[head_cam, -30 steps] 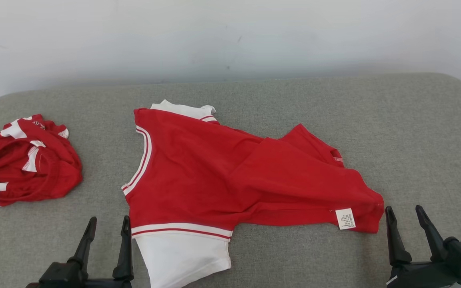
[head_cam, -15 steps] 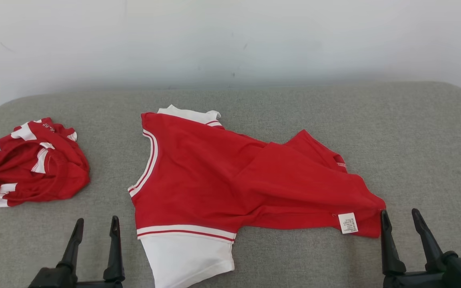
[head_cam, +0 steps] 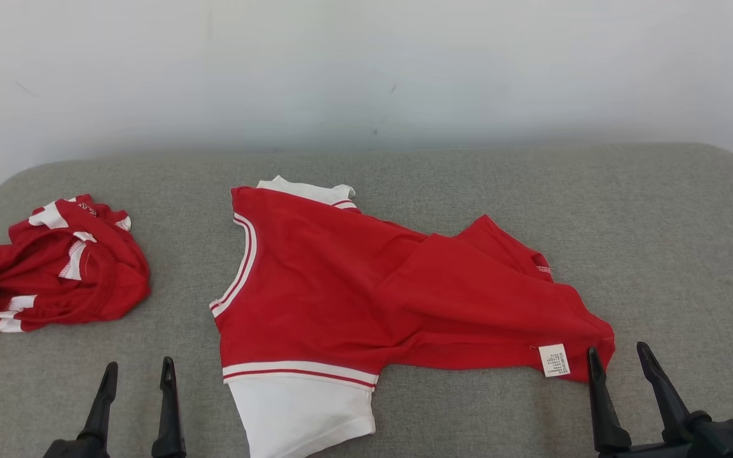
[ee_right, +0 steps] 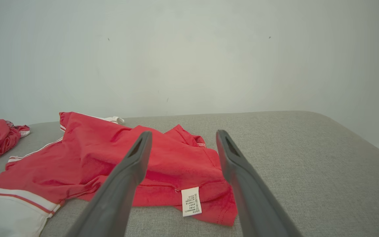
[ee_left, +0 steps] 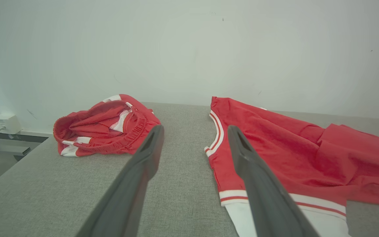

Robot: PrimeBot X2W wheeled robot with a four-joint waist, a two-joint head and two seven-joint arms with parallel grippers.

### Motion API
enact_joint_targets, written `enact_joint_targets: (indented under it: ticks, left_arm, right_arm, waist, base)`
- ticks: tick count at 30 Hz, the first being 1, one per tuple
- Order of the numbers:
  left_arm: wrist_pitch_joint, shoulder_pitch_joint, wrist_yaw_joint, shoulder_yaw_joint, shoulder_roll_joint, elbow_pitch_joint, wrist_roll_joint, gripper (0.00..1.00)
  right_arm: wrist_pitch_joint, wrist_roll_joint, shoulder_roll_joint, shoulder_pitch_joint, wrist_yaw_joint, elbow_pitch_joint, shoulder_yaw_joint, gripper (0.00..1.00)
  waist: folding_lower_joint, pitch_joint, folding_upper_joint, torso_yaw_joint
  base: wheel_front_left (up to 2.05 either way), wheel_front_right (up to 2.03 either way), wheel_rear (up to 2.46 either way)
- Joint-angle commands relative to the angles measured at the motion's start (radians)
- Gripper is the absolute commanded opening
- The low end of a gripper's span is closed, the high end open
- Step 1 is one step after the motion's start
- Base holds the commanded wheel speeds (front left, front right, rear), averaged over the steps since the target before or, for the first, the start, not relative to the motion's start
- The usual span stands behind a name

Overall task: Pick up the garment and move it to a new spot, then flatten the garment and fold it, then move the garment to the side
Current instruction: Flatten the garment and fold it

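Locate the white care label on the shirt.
In the head view, the care label sits at the near right corner of the red shirt, just left of the right tool.

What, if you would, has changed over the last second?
The head camera shifted, so the whole scene sits lower; the clothes themselves did not move. Against the red shirt, the left gripper and right gripper drifted leftward, the right one now at the shirt's labelled corner. Both stay open, holding nothing; the red shorts lie bunched as before.
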Motion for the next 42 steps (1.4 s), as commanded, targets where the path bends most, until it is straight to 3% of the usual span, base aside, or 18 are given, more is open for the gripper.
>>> enact_joint_targets:
  ticks: [1,11,17,26,42]
  left_arm:
    - [-0.001,0.008,0.002,0.002,0.000,0.000,0.008,1.00]
    - [-0.001,-0.002,-0.018,-0.049,0.000,0.038,-0.028,1.00]
    - [-0.001,0.000,-0.056,-0.158,0.000,0.128,-0.043,1.00]
    - [-0.001,-0.032,-0.073,-0.252,0.000,0.272,-0.093,1.00]
    - [0.003,-0.081,-0.073,-0.272,0.000,0.401,-0.150,1.00]
  right_arm:
    - [0.000,-0.005,-0.005,0.005,-0.002,-0.002,0.002,1.00]
    - [0.000,0.001,-0.027,-0.030,-0.002,0.036,-0.001,1.00]
    - [0.000,0.004,-0.079,-0.094,-0.002,0.125,-0.007,1.00]
    - [0.000,0.011,-0.131,-0.192,-0.002,0.281,0.005,1.00]
    - [0.000,0.094,-0.185,-0.354,-0.002,0.525,0.093,1.00]
  waist:
    - [0.0000,0.002,0.0000,0.001]
    - [0.0000,0.029,0.0000,0.002]
    - [0.0000,0.062,0.0000,0.000]
    - [0.0000,0.106,0.0000,0.002]
    - [0.0000,0.162,0.0000,0.012]
  base:
    - [0.00,0.00,0.00]
    - [0.00,0.00,0.00]
    - [0.00,0.00,0.00]
    - [0.00,0.00,0.00]
    - [0.00,0.00,0.00]
